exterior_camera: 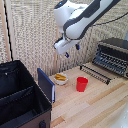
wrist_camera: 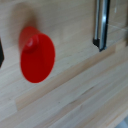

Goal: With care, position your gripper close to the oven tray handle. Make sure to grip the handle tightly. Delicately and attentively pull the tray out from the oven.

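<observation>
Oven tray (exterior_camera: 96, 73) lying pulled out on the wooden table (exterior_camera: 95, 102), handle (exterior_camera: 93, 75) along its outer edge. Nearest: black case (exterior_camera: 20, 97), standing open. Then red cup (exterior_camera: 82, 84) and small bowl (exterior_camera: 60, 78), sitting close together. Farther back, oven (exterior_camera: 113, 55). Gripper (exterior_camera: 65, 49) hanging above the bowl, holding nothing; fingers wide open.

Air under the fingers (exterior_camera: 66, 54) is open. Below them a red cup (exterior_camera: 82, 84) and small bowl (exterior_camera: 60, 78) stand on the counter (exterior_camera: 95, 107); bare wood separates the cup from the tray (exterior_camera: 95, 73).
</observation>
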Robot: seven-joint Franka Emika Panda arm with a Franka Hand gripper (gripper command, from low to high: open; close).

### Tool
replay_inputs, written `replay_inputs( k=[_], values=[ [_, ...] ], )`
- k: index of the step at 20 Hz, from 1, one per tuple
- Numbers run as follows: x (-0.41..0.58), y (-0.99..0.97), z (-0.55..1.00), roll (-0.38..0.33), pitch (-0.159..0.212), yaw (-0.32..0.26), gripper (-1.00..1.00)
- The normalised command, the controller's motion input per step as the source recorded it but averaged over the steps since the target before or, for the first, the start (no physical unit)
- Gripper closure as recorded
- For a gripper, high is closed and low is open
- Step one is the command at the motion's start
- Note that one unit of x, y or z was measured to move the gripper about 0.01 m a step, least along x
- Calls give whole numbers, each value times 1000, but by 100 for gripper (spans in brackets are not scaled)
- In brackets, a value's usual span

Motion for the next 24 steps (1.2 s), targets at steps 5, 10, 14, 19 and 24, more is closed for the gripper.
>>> replay_inputs(
  k=[5, 10, 14, 19, 24],
  values=[
    [-122, -686, -4, -259, -52, 37, -100],
    [-16, -578, -105, -256, -56, 71, -100],
    [0, -427, -135, -293, -24, 115, -100],
    [0, -372, -233, -300, 1, 143, -100],
    [0, -425, -314, -238, 11, 149, -100]
  ],
)
